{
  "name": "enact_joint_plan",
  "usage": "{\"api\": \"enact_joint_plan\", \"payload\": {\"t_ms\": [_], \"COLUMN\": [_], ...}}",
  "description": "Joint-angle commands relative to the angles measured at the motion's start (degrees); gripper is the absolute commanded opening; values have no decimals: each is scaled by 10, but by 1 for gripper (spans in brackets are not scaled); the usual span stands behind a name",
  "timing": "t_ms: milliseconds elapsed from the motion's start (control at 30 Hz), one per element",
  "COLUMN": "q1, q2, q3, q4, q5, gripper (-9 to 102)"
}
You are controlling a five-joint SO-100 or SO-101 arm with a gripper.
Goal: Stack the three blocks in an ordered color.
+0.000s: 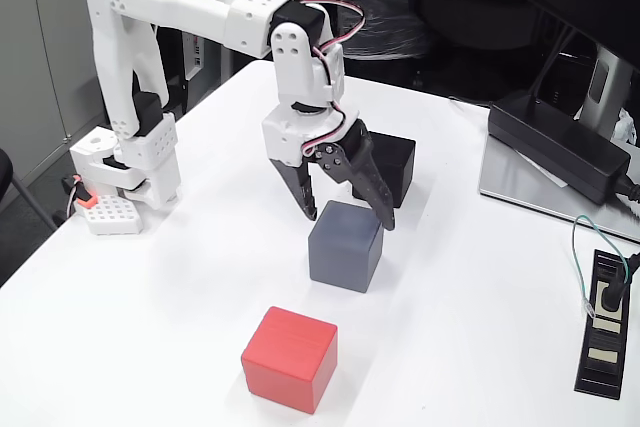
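A red cube point(290, 359) sits on the white table near the front edge. Behind it rests a grey cube point(346, 246), and farther back a black cube point(395, 169), partly hidden by the gripper. My gripper point(347, 215) hangs point-down over the grey cube's far top edge. Its dark fingers point(300, 192) are spread open, one off the cube's left side and the other at its right rear corner. Nothing is held between them.
The white arm base point(135, 152) stands at the table's left edge beside a small white perforated block point(108, 213) with an orange part. A long black power brick point(558, 145) lies on a monitor foot at the right. A black power strip point(603, 335) lies front right.
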Motion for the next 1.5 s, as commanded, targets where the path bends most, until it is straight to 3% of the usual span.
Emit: {"api": "enact_joint_plan", "payload": {"t_ms": [0, 467, 767, 933, 1300, 1467], "q1": [13, 11, 11, 14, 24, 91], "q2": [-15, -122, -119, -118, -118, -118], "q3": [-39, -83, -85, -117, -281, -360], "q4": [-4, -2, 3, 7, 213, 222], "q5": [-9, -12, -11, -11, -25, -70], "gripper": [35, 33, 9, 2, 2, 2]}}
